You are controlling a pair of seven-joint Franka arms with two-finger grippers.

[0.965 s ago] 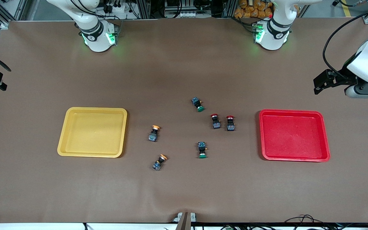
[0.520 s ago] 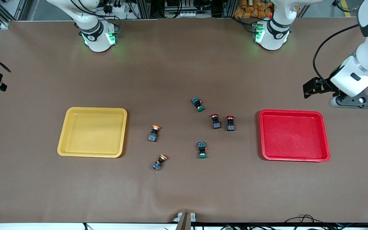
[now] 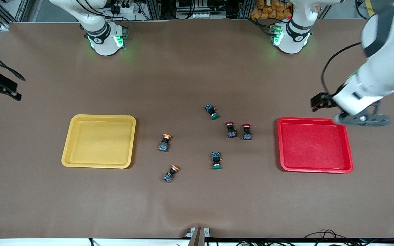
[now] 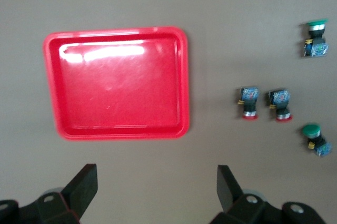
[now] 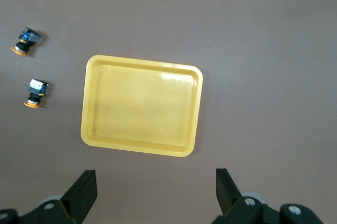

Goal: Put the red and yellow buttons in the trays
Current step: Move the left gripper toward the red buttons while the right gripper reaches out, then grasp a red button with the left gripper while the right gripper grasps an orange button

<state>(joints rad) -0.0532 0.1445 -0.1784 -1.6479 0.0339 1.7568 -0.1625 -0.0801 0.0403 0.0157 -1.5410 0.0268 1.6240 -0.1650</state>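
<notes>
Two red buttons (image 3: 238, 130) lie mid-frame beside the red tray (image 3: 315, 169), whose upper edge sits under the spread left gripper (image 4: 157, 187); the right gripper (image 5: 156, 188), also spread, moves in over the table's edge.

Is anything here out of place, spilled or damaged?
Nothing stands out. Both the yellow tray and red tray lie flat and empty. All six buttons lie tipped on the table between them, including two green-capped buttons with no matching tray.

The front view looks down from high across the table, bases along its top edge. Each wrist view looks straight down from well above: left shares the red tray (image 4: 118, 84) (image 3: 315, 145), right the yellow tray (image 5: 141, 105) (image 3: 99, 141).
</notes>
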